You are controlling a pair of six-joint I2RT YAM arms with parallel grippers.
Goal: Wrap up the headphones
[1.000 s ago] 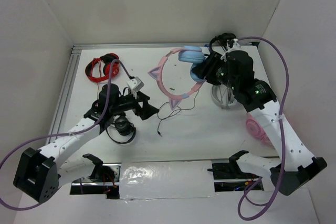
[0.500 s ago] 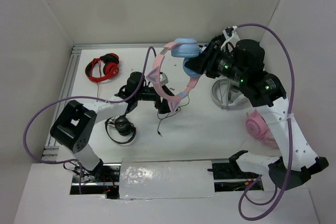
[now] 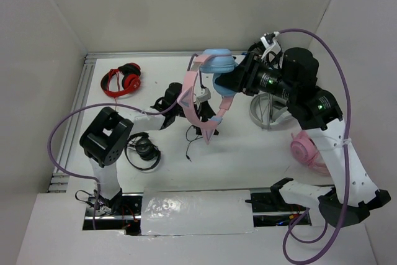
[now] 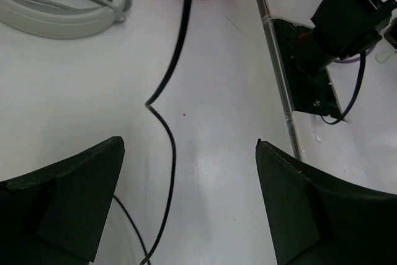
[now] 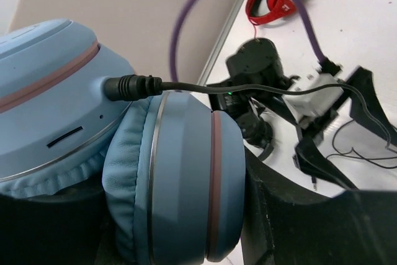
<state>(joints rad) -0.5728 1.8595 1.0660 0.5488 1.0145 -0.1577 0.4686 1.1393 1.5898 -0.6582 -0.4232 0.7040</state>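
Left claw (image 4: pixel 189 144) is gaping wide open low over the table (image 3: pixel 248 153), with the black cable (image 4: pixel 167 91) running between its fingers. Farther right, I'm gripping the headphones (image 3: pixel 218 63) by their blue cups in the right claw (image 3: pixel 231 83). They're hanging above the table, headband drooping beside the left claw.

A white counter (image 3: pixel 248 153) is enclosed at the back and on both sides by plain off-white walls (image 3: pixel 186 10), which are lit softly and evenly. Its left and far edges are bordered by an aluminium rail (image 3: pixel 74 116). At the near edge, a white ledge (image 3: pixel 56 228) is crossed by a strip of glossy tape (image 3: pixel 192 212).
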